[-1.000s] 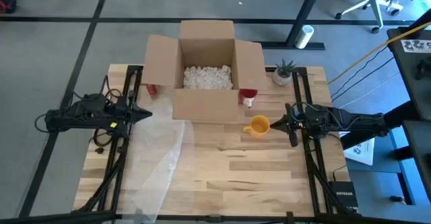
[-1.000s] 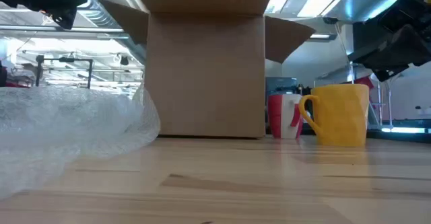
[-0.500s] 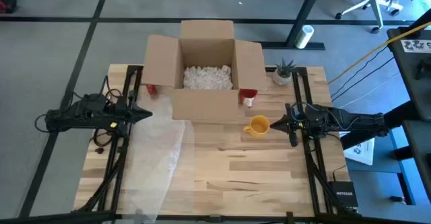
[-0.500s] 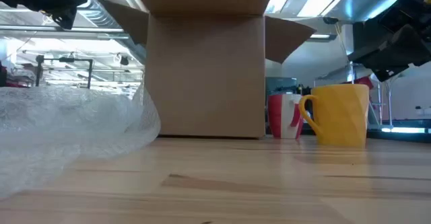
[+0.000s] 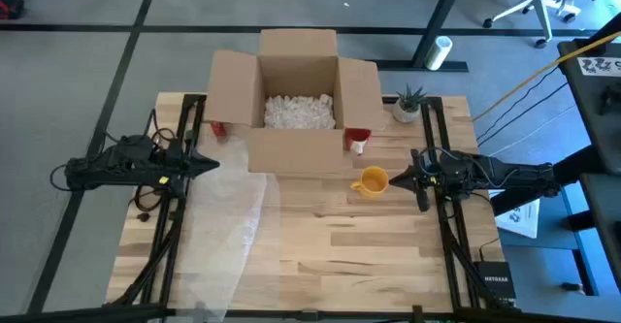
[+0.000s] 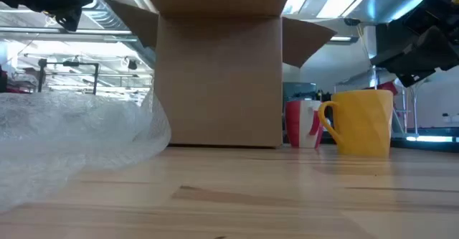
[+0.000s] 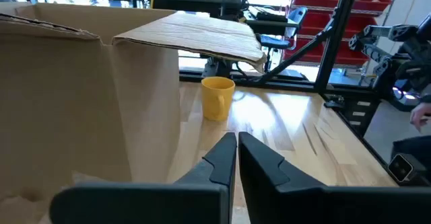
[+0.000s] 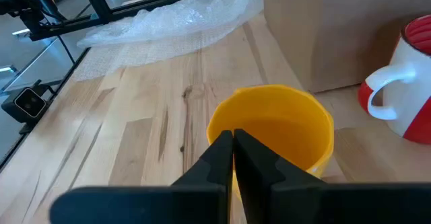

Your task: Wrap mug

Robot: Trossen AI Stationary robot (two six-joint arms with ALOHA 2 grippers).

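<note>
The yellow mug (image 5: 371, 181) stands upright on the wooden table (image 5: 369, 255), right of centre, its handle toward the table's left in the low view (image 6: 362, 122). My right gripper (image 5: 400, 179) is shut and hovers just right of the mug, a little higher than its rim (image 8: 269, 96); it touches nothing. A crumpled sheet of clear bubble wrap (image 5: 228, 231) lies on the table's left half (image 6: 64, 135). My left gripper (image 5: 215, 165) is shut and hangs over the table's left side, by the box's near left corner, clear of the wrap.
An open cardboard box (image 5: 296, 100) with packing peanuts stands at the far middle. A red-and-white mug (image 5: 357, 140) stands by its right near corner, a small red thing (image 5: 217, 129) by its left side, a potted plant (image 5: 408, 103) at the far right.
</note>
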